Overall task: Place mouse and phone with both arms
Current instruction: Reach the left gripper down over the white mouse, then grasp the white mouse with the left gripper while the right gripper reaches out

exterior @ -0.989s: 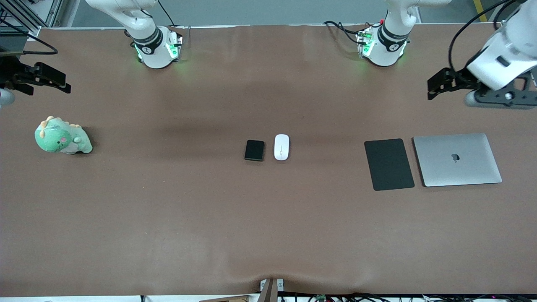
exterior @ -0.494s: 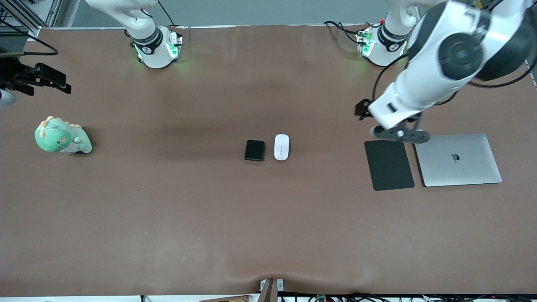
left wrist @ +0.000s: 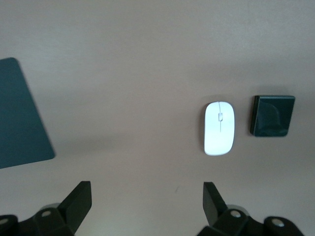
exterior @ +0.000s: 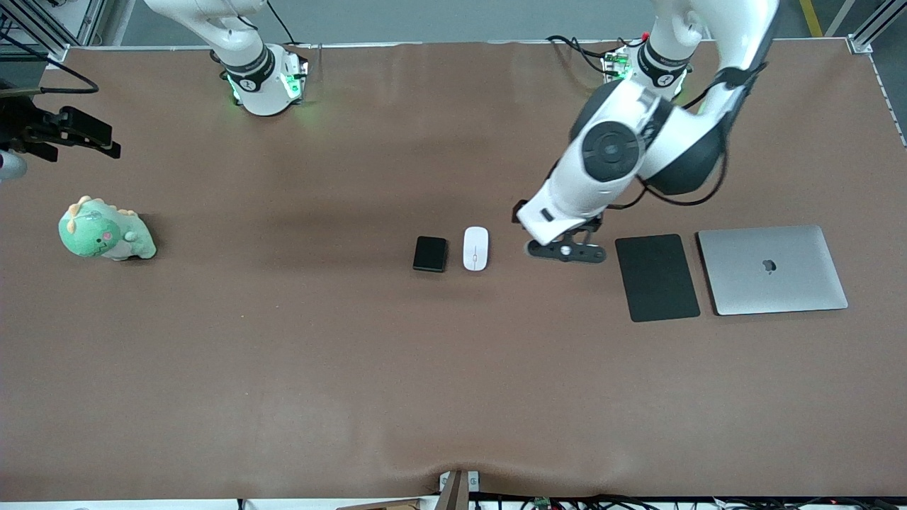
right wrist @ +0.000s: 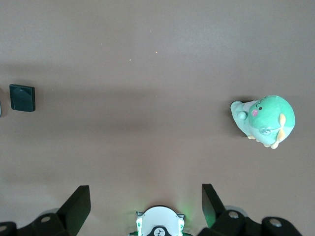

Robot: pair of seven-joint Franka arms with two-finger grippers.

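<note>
You have the left tool up over bare table between the mouse and the pad, fingers spread wide and holding nothing. The mouse lies mid-table, just beside the phone but not touching it, the phone toward the right arm's end. Your right tool waits at its end of the table above the dinosaur toy, also spread wide and empty. A closed laptop sits beside the pad.
</note>
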